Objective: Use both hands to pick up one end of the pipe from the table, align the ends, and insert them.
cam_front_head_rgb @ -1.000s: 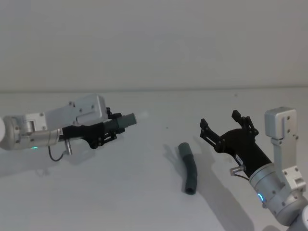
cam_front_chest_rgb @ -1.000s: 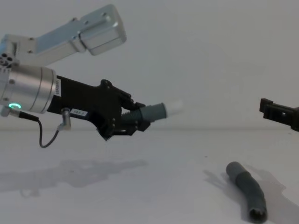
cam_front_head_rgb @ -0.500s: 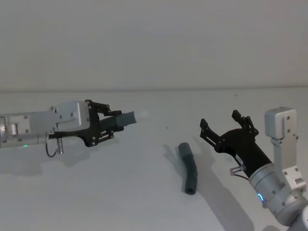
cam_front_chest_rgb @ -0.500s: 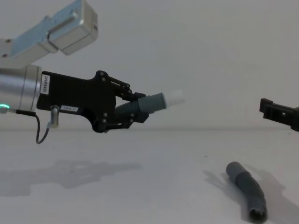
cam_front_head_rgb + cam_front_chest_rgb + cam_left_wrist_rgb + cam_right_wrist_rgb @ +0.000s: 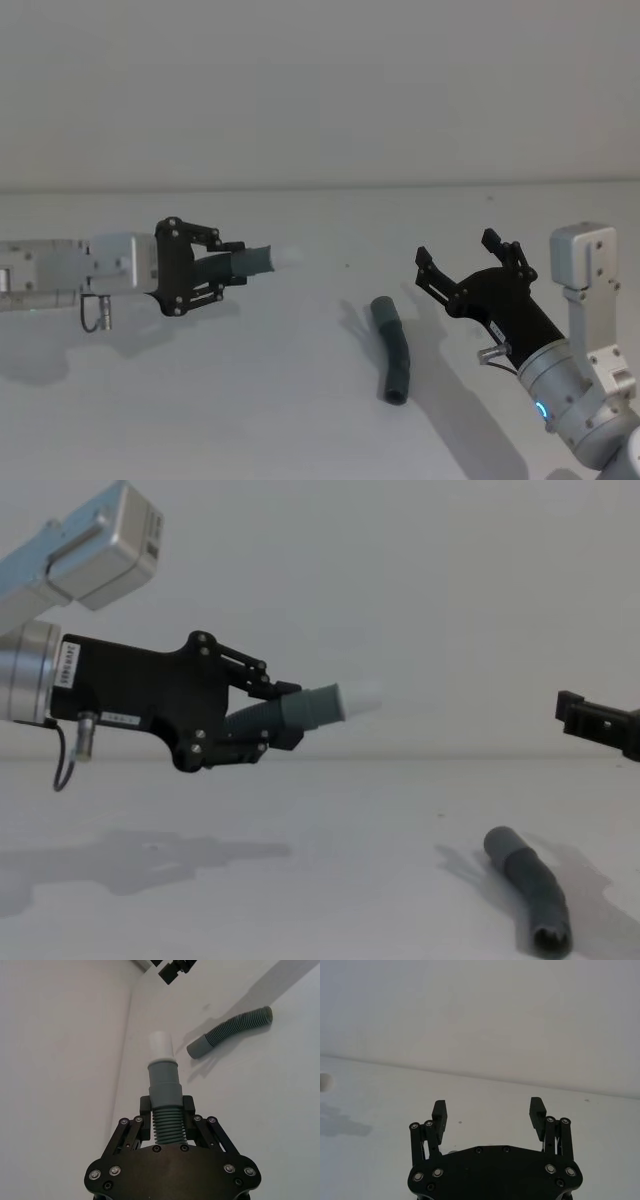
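Here, one ribbed grey hose (image 5: 248,262) aloft, its twin (image 5: 393,358) on the white surface (image 5: 300,420).
My left jaws clamp its ribs, white tip (image 5: 289,256) outward; my right jaws gape near the bent twin.

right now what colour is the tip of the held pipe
White tip, clearest in the left wrist view.

Open table (image 5: 300,420) lies all round the resting pipe piece (image 5: 393,350). The right gripper (image 5: 456,247), jaws spread, hangs near it; nothing stands between.
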Robot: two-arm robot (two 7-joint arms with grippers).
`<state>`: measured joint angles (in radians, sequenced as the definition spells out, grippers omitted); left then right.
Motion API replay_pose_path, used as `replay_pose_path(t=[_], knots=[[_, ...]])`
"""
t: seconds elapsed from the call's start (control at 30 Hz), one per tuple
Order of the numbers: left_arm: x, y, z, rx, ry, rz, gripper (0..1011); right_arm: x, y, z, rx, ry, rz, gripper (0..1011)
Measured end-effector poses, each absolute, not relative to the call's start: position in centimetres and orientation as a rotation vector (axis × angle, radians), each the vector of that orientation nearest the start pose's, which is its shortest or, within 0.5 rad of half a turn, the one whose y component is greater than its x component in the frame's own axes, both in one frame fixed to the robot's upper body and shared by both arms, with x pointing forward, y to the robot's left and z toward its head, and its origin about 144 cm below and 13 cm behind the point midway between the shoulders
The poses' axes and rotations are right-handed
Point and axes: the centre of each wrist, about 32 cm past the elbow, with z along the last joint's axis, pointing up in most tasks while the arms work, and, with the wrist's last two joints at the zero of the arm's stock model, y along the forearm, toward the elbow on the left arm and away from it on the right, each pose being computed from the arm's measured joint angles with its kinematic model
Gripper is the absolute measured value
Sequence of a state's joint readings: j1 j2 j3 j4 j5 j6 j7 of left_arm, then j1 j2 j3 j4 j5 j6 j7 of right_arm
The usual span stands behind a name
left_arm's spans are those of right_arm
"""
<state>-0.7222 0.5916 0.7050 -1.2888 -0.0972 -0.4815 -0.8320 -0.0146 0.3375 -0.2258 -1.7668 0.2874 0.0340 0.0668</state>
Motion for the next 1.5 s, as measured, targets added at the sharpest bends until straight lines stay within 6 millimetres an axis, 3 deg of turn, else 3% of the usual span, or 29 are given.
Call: replay_pose_path(t=[0.97, 1.5], knots=[[59.1, 28.8, 127.5, 0.382, -0.853, 0.179, 332, 44.4, -23.8, 119.1, 0.019, -0.067, -1.232, 1002], [59.1, 28.9, 127.6, 0.384, -0.855, 0.179, 333, 45.9, -24.1, 122.6, -0.055, 0.083, -1.243, 1002]])
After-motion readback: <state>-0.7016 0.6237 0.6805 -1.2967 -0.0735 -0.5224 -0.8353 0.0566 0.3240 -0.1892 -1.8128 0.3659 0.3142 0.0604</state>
